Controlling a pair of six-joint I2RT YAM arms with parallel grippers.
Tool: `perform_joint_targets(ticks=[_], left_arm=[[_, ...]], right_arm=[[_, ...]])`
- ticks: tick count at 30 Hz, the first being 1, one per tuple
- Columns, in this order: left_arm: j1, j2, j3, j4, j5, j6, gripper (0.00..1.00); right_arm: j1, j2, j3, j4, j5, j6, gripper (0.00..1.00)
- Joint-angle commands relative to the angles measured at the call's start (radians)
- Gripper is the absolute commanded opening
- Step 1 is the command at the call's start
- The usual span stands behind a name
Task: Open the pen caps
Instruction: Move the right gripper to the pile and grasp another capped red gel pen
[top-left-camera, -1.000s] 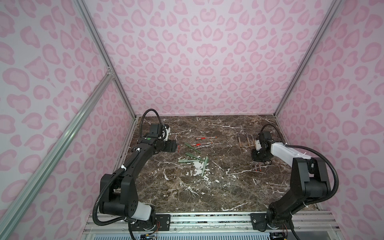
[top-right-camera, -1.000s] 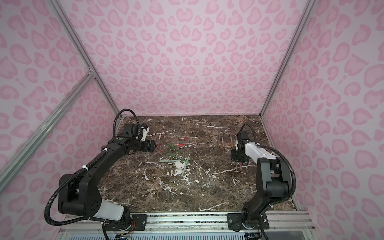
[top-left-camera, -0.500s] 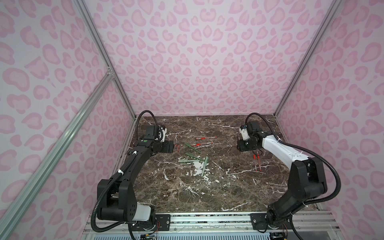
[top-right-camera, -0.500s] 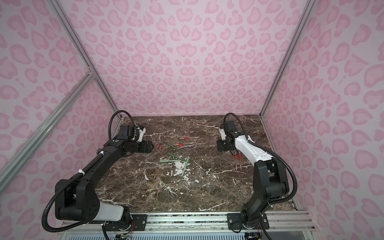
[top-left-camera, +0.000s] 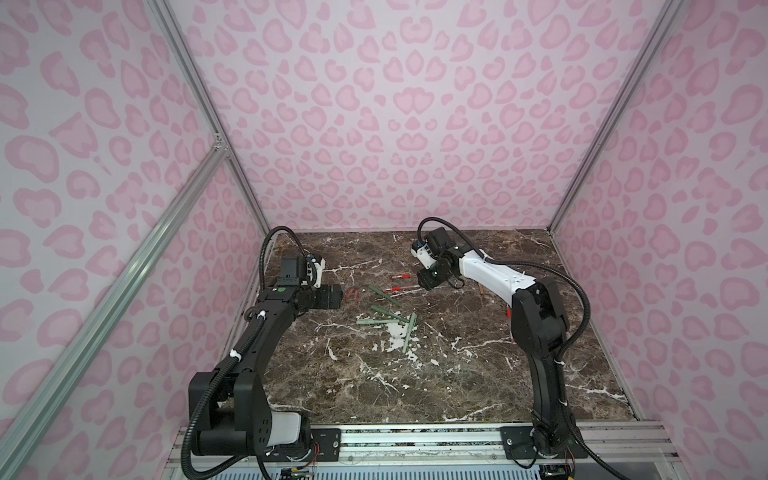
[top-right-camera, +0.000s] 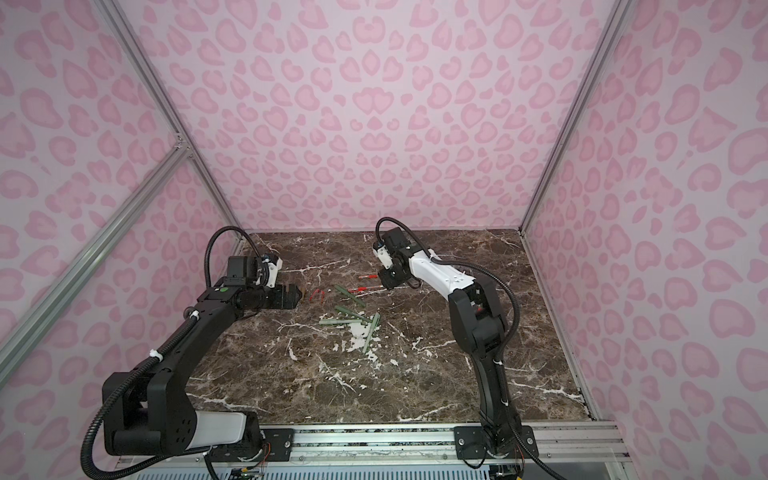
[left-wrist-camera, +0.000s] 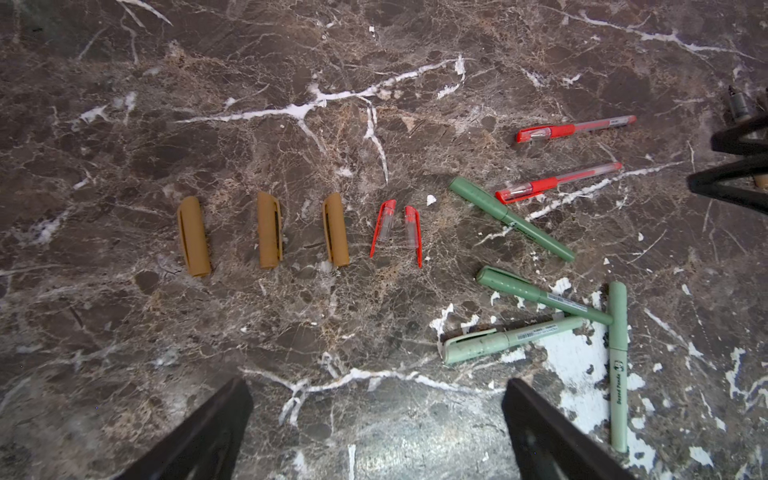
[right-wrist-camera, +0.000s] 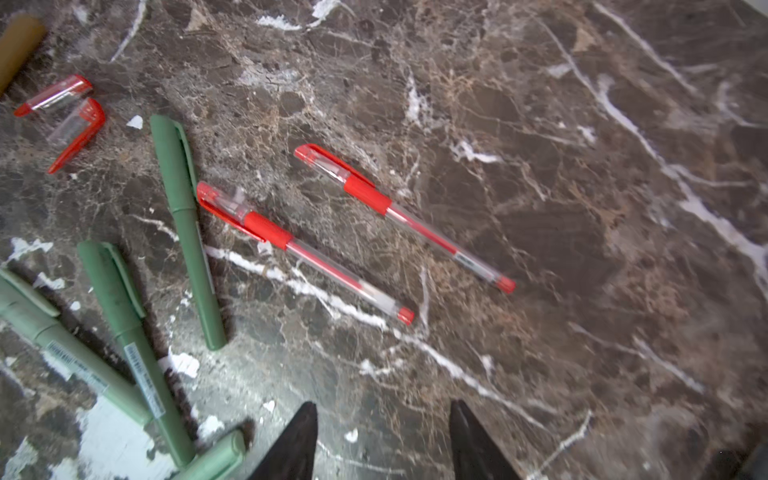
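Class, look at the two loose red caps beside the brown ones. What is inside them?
Nothing shows inside: through the clear walls of the red caps only the table is seen. Their solid red ends hide the very tips.

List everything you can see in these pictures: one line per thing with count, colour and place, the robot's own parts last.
table: one, brown marble
walls: three, pink spotted, around the table
green pens: four, sage green, capped, mid-table
red pens: two, red, capped, beside the green pens
tan caps: three, tan-brown, in a row on the table
loose red caps: two, red and clear, between the tan caps and the green pens
left hand: one, black, open, near the tan caps
right hand: one, black, open, near the red pens
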Motion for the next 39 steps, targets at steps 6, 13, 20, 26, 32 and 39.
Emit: perform_joint_targets(ticks=[6, 13, 20, 26, 32, 39], left_arm=[[0.01, -0.002, 0.004, 0.019, 0.025, 0.014, 0.97], [0.013, 0.005, 0.008, 0.017, 0.028, 0.01, 0.98], [0.014, 0.01, 0.013, 0.015, 0.029, 0.008, 0.98], [0.015, 0.012, 0.013, 0.018, 0.03, 0.006, 0.98], [0.015, 0.012, 0.014, 0.018, 0.028, 0.007, 0.98], [0.016, 0.017, 0.02, 0.016, 0.03, 0.002, 0.98]], right_arm=[[0.037, 0.231, 0.303, -0.158, -0.005, -0.05, 0.54], [0.04, 0.313, 0.385, -0.145, -0.037, -0.028, 0.53], [0.047, 0.343, 0.396, -0.144, -0.051, -0.039, 0.47], [0.049, 0.345, 0.372, -0.151, -0.05, -0.053, 0.41], [0.062, 0.321, 0.317, -0.162, -0.025, -0.084, 0.32], [0.071, 0.284, 0.258, -0.159, -0.019, -0.116, 0.19]])
